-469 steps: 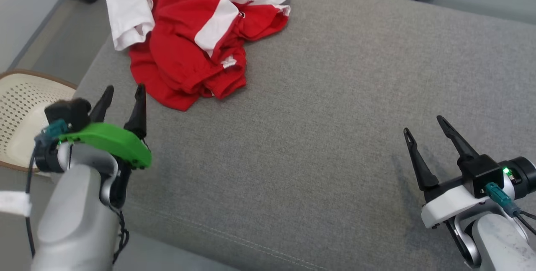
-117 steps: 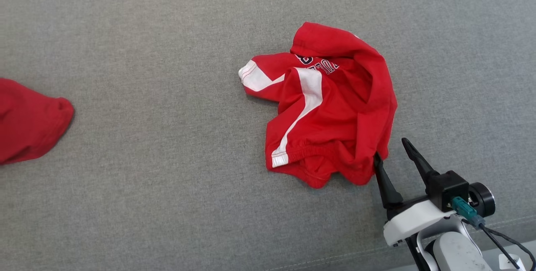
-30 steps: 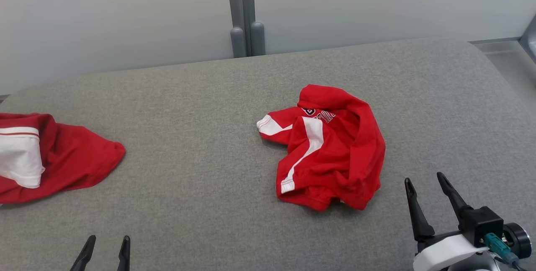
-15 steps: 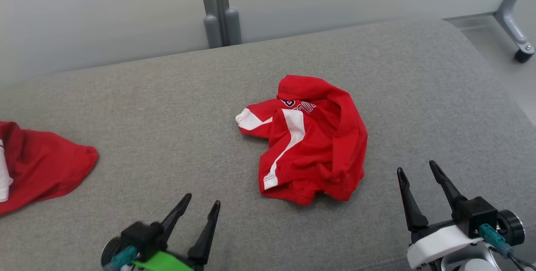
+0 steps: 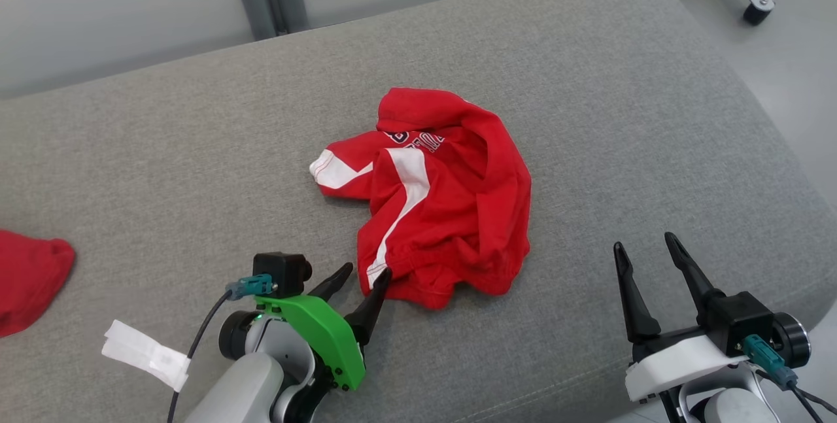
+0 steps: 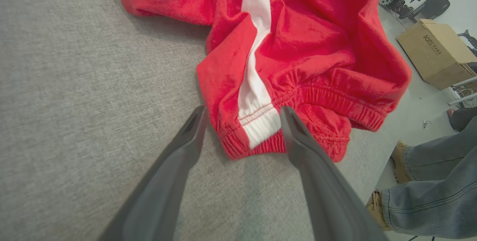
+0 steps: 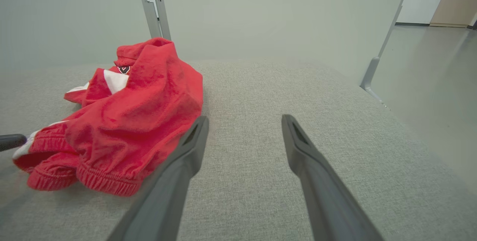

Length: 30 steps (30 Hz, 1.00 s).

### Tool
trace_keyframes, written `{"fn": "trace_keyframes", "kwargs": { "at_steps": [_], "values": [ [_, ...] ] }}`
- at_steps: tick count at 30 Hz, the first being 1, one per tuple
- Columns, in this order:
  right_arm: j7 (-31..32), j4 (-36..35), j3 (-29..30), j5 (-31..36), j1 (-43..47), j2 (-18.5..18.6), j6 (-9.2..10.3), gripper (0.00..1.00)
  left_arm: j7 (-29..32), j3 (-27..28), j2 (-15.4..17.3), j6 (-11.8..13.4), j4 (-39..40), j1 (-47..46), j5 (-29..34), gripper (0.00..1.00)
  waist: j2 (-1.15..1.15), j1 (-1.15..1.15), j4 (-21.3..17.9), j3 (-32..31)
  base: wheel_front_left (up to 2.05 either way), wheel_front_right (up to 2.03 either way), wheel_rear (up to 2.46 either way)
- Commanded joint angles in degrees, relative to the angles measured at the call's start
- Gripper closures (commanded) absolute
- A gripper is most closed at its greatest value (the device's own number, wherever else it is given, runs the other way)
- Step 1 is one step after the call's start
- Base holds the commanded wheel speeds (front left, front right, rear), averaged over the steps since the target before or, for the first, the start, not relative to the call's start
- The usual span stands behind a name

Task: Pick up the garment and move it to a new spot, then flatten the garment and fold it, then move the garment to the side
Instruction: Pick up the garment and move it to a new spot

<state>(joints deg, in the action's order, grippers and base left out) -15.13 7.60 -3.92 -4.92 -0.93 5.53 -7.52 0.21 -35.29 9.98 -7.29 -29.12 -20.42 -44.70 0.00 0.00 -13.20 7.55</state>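
The garment (image 5: 444, 194) is lying crumpled on the grey cushion (image 5: 196, 148). Its gathered elastic hem (image 6: 316, 95), at the corner where the white stripe (image 6: 257, 47) ends, is sitting just ahead of and between the jaws of your left gripper (image 5: 366, 271). Those jaws are standing spread and are pinching nothing. One finger is hovering over bare cushion just beside the hem, and the other is overlapping the red cloth's edge. I cannot tell whether it is touching.

You are lining up a pinch on that hem corner, so I would be sinking the fingers a little further forward until the elastic is lying deep between them. Close only then, so you are catching the thick band rather than a loose fold. Keeping the tips low should stop the cloth from sliding out ahead.

Your right gripper (image 5: 644, 241) is waiting with its jaws spread over bare cushion, with the garment off to one side of them and apart. I would be bringing it towards the hem's far end, so both grippers are sharing the spreading.
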Motion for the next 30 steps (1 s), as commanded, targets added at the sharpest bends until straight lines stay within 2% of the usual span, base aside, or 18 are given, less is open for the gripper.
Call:
{"fn": "trace_keyframes", "kwargs": {
  "at_steps": [1, 6, 7, 8, 9, 10, 11, 14, 17, 24, 30],
  "values": [
    [0.0, -0.2, 0.1, 0.2, -0.8, -0.4, 0.05, 0.0, 0.9, -0.3, -0.1, 0.1, -1.1, -1.4, 0.0, 0.0, 0.0, 0.0, -2.0, 1.8, 0.0, 0.0, 0.0],
    [0.0, -0.1, 0.4, 0.1, -0.8, -1.0, 0.06, 0.0, 2.2, -1.3, -0.1, 0.6, -3.4, -2.8, 0.9, 0.0, 0.0, 0.0, -2.7, 2.4, 0.0, 0.0, 0.0],
    [0.0, -0.1, 0.5, 0.2, -0.8, -1.1, 0.06, 0.0, 2.4, -1.7, 0.2, 0.5, -3.7, -2.9, 1.2, 0.18, 0.0, 0.0, -2.7, 2.4, 0.0, 0.0, 0.0],
    [0.0, -0.1, 0.6, 0.2, -0.7, -1.2, 0.06, 0.0, 2.4, -2.0, 0.4, 0.5, -3.9, -3.1, 1.6, 0.48, 0.0, 0.0, -2.7, 2.5, 0.0, 0.0, 0.0],
    [0.0, -0.1, 0.6, 0.3, -0.7, -1.3, 0.06, 0.0, 2.2, -2.2, 0.6, 0.5, -3.9, -3.2, 1.6, 0.6, 0.0, 0.0, -2.7, 2.5, 0.0, 0.0, 0.0],
    [0.0, -0.1, 0.7, 0.3, -0.6, -1.4, 0.06, 0.0, 2.1, -2.3, 0.8, 0.4, -3.8, -3.2, 1.7, 0.89, 0.0, 0.0, -2.7, 2.4, 0.0, 0.0, 0.0],
    [0.0, 0.0, 0.8, 0.3, -0.6, -1.5, 0.06, 0.0, 2.0, -2.3, 1.1, 0.4, -3.5, -3.4, 1.8, 1.0, 0.0, 0.0, -2.6, 2.4, 0.0, 0.0, 0.0],
    [0.0, 0.2, 1.2, 0.2, -0.6, -1.6, 0.06, 0.0, 2.7, -2.1, 2.3, 0.5, -1.0, -4.0, 2.0, 1.0, 0.0, 0.0, -2.3, 2.0, 0.0, 0.0, 0.0],
    [0.0, 0.2, 1.6, 0.1, -0.3, -1.7, 0.06, 0.0, 4.1, -1.5, 4.9, 1.0, 3.9, -5.1, 2.5, 1.0, 0.0, 0.0, -1.6, 1.8, 0.0, 0.0, 0.0],
    [0.0, 0.3, 1.6, 0.0, -0.2, -2.0, 0.06, 0.0, 11.6, 2.1, 16.2, 2.7, 20.5, -12.5, 5.1, 1.0, 0.0, 0.0, 0.4, 1.5, 0.0, 0.0, 0.0],
    [0.0, 0.7, 0.6, -0.2, -1.1, -2.3, 0.06, 0.0, 18.5, 5.3, 23.5, 2.6, 26.6, -22.0, 6.9, 1.0, 0.0, 0.0, 0.4, 1.2, 0.0, 0.0, 0.0]
  ]
}}
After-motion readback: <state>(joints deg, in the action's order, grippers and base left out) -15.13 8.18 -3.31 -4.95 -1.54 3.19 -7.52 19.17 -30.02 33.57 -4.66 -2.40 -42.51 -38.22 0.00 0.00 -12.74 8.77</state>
